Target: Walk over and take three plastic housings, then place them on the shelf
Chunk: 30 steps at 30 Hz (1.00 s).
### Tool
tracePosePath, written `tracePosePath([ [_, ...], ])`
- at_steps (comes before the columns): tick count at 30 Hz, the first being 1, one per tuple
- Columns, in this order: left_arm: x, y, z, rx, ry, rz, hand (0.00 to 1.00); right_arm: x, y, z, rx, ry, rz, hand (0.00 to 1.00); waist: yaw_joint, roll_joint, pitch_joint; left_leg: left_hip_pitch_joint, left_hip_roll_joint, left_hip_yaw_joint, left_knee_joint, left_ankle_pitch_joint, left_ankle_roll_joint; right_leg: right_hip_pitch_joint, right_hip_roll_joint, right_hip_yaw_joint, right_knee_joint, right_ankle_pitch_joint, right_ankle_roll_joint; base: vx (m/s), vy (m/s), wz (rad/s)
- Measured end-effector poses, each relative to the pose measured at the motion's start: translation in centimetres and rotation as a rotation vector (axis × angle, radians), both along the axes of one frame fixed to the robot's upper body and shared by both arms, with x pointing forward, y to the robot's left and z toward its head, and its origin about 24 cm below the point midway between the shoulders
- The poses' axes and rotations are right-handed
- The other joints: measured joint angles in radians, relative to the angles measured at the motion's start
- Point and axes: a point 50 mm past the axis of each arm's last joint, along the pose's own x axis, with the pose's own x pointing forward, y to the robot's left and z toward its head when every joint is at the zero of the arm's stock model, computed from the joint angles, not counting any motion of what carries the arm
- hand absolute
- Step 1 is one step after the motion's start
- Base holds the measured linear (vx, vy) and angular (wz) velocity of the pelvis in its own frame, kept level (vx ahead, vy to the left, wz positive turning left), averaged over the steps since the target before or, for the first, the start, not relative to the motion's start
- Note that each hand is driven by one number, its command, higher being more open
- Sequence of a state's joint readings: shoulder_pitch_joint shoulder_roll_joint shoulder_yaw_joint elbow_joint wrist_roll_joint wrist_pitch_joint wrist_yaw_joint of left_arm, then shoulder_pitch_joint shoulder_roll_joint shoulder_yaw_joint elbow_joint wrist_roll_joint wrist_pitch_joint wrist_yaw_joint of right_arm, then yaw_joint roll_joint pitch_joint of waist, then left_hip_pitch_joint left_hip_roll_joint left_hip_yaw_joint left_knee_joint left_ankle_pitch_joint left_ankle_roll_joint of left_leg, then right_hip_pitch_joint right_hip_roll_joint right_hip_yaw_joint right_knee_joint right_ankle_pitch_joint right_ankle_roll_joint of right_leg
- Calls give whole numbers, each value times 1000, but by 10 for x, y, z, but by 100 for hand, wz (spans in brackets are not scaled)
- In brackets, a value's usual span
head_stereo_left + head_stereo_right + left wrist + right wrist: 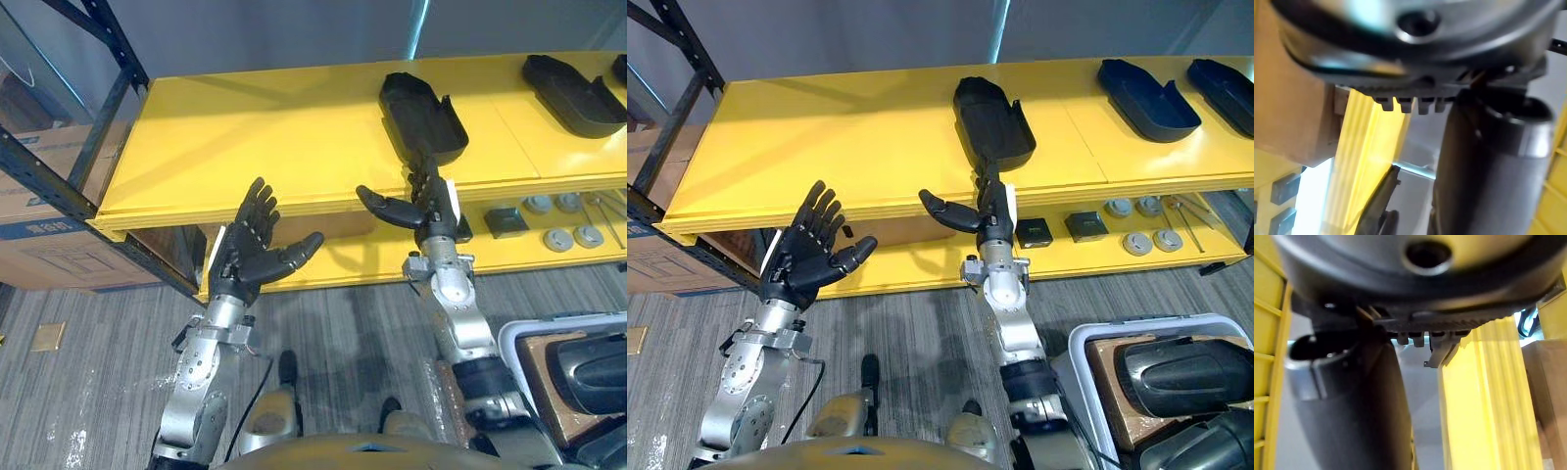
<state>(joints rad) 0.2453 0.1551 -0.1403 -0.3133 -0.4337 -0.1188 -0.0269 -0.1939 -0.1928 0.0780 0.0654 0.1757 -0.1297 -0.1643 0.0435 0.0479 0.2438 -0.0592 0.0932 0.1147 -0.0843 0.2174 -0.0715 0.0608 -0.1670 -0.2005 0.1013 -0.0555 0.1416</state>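
Note:
A black plastic housing (421, 117) lies on the yellow shelf (245, 137), its near end at the front edge. Two more housings (1146, 98) (1223, 93) lie farther right on the same shelf. My right hand (428, 211) is raised just in front of the shelf edge, right below the first housing. It is open, with fingers straight up and thumb spread left; I cannot tell whether the fingertips touch the housing. My left hand (253, 250) is also open and holds nothing, palm facing inward in front of the shelf edge, well left of the housing.
The lower yellow shelf (921, 264) carries dark blocks (1083, 226) and grey round discs (1151, 240). A white bin (1087, 343) with dark housings stands at the lower right. Cardboard boxes (39, 225) and a dark rack upright (103, 108) are on the left.

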Motion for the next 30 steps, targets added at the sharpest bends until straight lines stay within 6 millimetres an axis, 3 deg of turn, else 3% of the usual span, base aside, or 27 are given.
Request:
tracePosePath([
  [5, 0, 0, 0, 4, 0, 5, 100, -20, -19, 10, 31, -55, -13, 100, -30, -11, 7, 2, 5, 19, 0, -8, -4, -9, 3, 16, 0, -2, -4, 13, -30, -10],
  [10, 0, 1, 0, 4, 2, 15, 100, -29, -39, 7, 13, -36, -27, 100, -48, -23, 14, -1, 8, 27, 0, -9, -4, -20, 6, 28, 2, -5, -9, 3, -19, -6],
  [17, 2, 1, 3, 3, -8, 23, 100, -29, -41, 7, -3, -36, -14, 100, -46, -30, 20, -5, 8, 29, 0, -11, -5, -25, 6, 33, 4, -4, -7, 5, -8, -1],
  [21, 5, 2, 6, 14, -20, 33, 100, -21, -41, 15, -20, -60, -3, 100, -45, -38, 43, -12, 8, 20, 0, -8, -3, -25, 7, 25, 16, -4, -6, 7, -16, 7],
  [25, 10, 3, 13, 15, -49, 35, 100, -1, -46, 29, -56, -92, -20, 100, -39, -35, 81, -40, 8, -2, 5, 5, -1, -46, 9, 7, 34, -4, -6, -28, -13, 16],
  [30, 11, 11, 13, 17, -51, 67, 100, 21, -55, 55, -110, -148, -57, 100, -10, -2, 149, -114, 14, -41, 100, -21, -2, -77, 10, -19, 78, -14, -16, -63, -22, 15],
])
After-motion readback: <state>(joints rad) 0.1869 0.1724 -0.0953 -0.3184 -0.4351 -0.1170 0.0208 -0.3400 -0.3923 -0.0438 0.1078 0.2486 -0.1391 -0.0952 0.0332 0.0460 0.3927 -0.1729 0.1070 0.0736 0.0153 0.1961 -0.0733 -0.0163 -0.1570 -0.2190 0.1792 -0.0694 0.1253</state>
